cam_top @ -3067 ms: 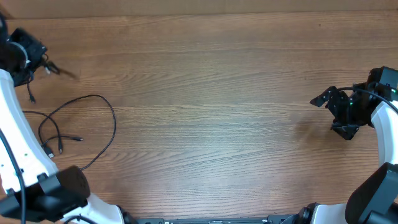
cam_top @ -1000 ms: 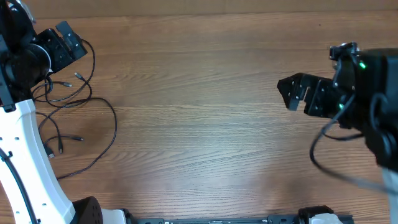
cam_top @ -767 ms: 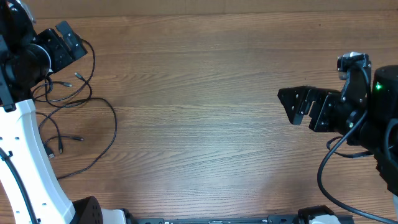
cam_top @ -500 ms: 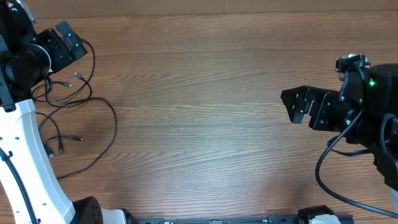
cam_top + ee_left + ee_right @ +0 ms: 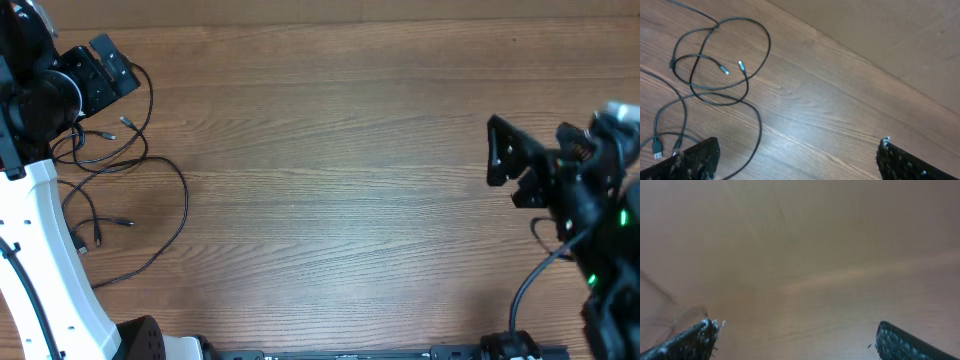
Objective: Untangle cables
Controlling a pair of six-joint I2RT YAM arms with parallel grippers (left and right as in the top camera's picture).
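Several thin black cables lie looped and crossing at the table's left side: a big loop (image 5: 186,200) and a smaller one (image 5: 149,100) farther back. Silvery plug tips (image 5: 126,121) lie inside the loops. The left wrist view shows the same overlapping loops (image 5: 769,44), two small plug tips (image 5: 725,71) and a larger plug (image 5: 656,148). My left gripper (image 5: 115,62) (image 5: 797,162) is open above the back left corner, beside the small loop, holding nothing. On the right side, far from the cables, my right gripper (image 5: 512,170) (image 5: 797,340) is open and empty.
The wooden table (image 5: 330,180) stretches between the two arms. My white left arm (image 5: 45,230) stands over part of the cables at the left edge. The right wrist view shows blurred wood (image 5: 805,255), the plain surface behind it and faint cables at the left.
My right arm has risen and turned, its open gripper moving toward the table's back. The left arm and the cables have not moved over the last second.
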